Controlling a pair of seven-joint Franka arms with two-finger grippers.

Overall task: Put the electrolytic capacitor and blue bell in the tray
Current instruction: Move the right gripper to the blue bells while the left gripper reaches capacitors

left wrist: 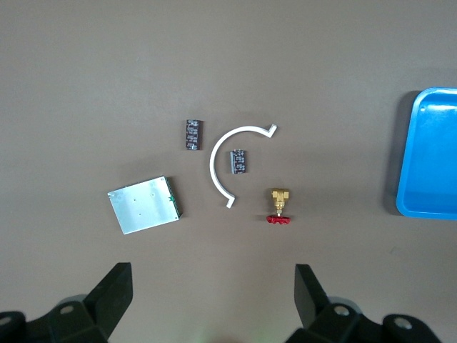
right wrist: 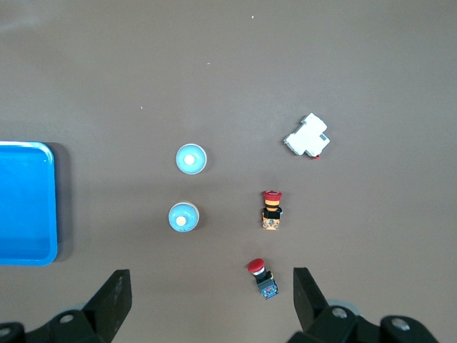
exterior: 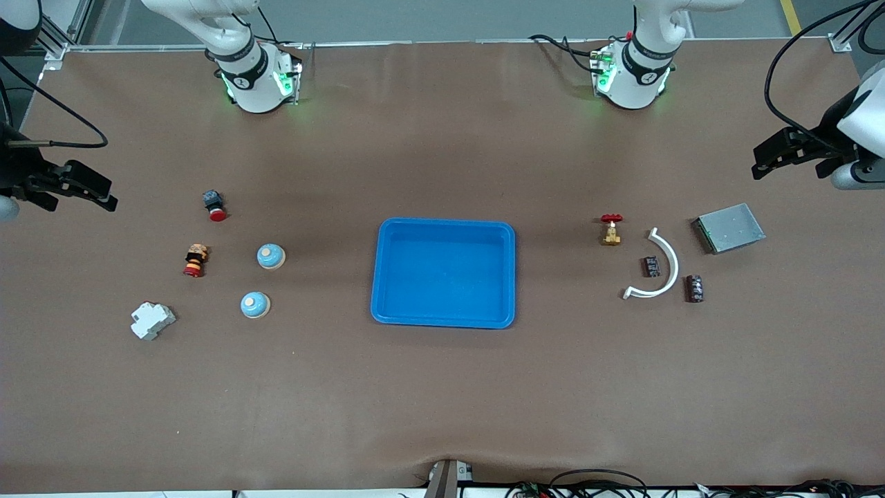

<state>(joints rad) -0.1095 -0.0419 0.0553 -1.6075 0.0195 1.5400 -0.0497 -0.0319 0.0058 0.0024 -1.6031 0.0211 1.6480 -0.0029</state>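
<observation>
A bright-blue tray [exterior: 444, 228] sits empty at the middle of the brown bench [exterior: 442, 387], as two Franka arms wait above either end.

The left gripper [left wrist: 214, 300] hangs over the left arm's end of the bench, its fingers [left wrist: 114, 289] spread wide and holding nothing. Below it lie two dark electrolytic capacitors: one capacitor [exterior: 650, 266] rests inside the curve of a white arc-shaped plastic piece [exterior: 662, 266], the other capacitor [exterior: 694, 288] just outside that curve, nearer to the front camera. A small brass valve with a red handle [exterior: 611, 229] stands between the arc and the tray, and a flat grey metal box [exterior: 729, 227] lies farther toward the bench's end.

The right gripper [right wrist: 211, 300] hovers over the right arm's end, fingers [right wrist: 113, 293] likewise wide apart and empty. Two blue bells sit there, apart from the tray: one bell [exterior: 270, 256] farther from the front camera, the second bell [exterior: 254, 305] nearer. Close by are a red-capped push button [exterior: 215, 205], a striped red-and-orange button [exterior: 196, 260] and a white plastic module [exterior: 152, 321].
</observation>
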